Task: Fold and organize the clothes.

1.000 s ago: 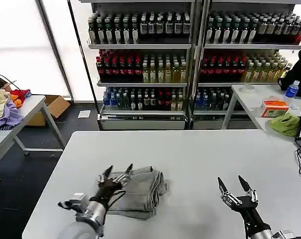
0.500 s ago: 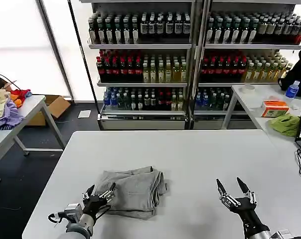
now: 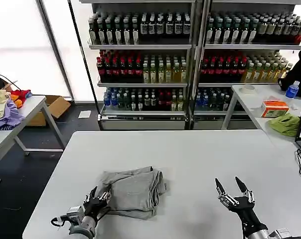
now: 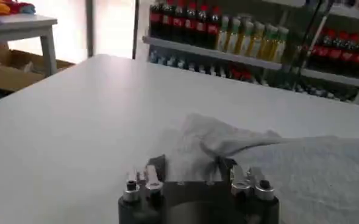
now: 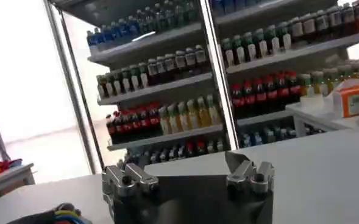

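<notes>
With our left claw [image 3: 97,198] closed on the near-left edge of the folded grey shirt [image 3: 133,189] on the worktop [image 3: 200,154], and our right claw [image 3: 231,188] spread and idle, we should square any loose edges gently.

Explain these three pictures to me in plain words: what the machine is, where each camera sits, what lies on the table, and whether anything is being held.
This is a two-armed robot. The wide picture comes from a camera on its head, looking down at a white table. The other two come from cameras on its wrists, so each shows that arm's own claw up close.

On the table lies one folded pile of light grey clothes.

The left gripper sits low at the near left corner of the pile, fingers closed, gripping the cloth. The left wrist view shows the cloth just ahead of it. The right gripper hovers open over bare table, well clear of the pile. Only the cloth's edge is held.
</notes>
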Robot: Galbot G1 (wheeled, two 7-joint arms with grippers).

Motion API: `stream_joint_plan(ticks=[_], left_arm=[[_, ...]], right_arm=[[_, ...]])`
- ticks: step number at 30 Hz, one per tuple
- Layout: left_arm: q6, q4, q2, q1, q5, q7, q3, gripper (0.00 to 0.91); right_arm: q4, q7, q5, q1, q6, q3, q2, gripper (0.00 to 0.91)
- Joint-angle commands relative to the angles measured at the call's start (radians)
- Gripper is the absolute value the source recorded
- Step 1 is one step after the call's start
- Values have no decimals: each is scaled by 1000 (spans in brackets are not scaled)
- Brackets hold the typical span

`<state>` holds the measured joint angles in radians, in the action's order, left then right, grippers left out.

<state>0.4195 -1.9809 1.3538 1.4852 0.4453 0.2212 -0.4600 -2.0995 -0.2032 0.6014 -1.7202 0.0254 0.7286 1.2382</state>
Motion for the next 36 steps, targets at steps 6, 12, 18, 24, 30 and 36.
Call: stream_joint_plan(ticks=[6,12,18,24,30,36], left_arm=[[-81,-40,41,30,-42,-6,2,30],[-81,-104,8,13,43,-15,-78,30],[-9,-203,-62,10,266,-15,-282,20],[46,-190,-214,19,513,-33,-528,20],[97,-162,-445,45,756,-12,-687,20],[144,-239,-473,41,779,37,-729,20]], right_arm=[[3,2,0,8,-1,-1,-1,907],[5,3,5,5,1,5,-4,907],[4,8,11,6,0,13,-10,907],[4,10,13,8,1,4,-10,907],[3,11,13,-2,6,-1,-12,907],[-11,13,10,-14,11,-5,1,907]])
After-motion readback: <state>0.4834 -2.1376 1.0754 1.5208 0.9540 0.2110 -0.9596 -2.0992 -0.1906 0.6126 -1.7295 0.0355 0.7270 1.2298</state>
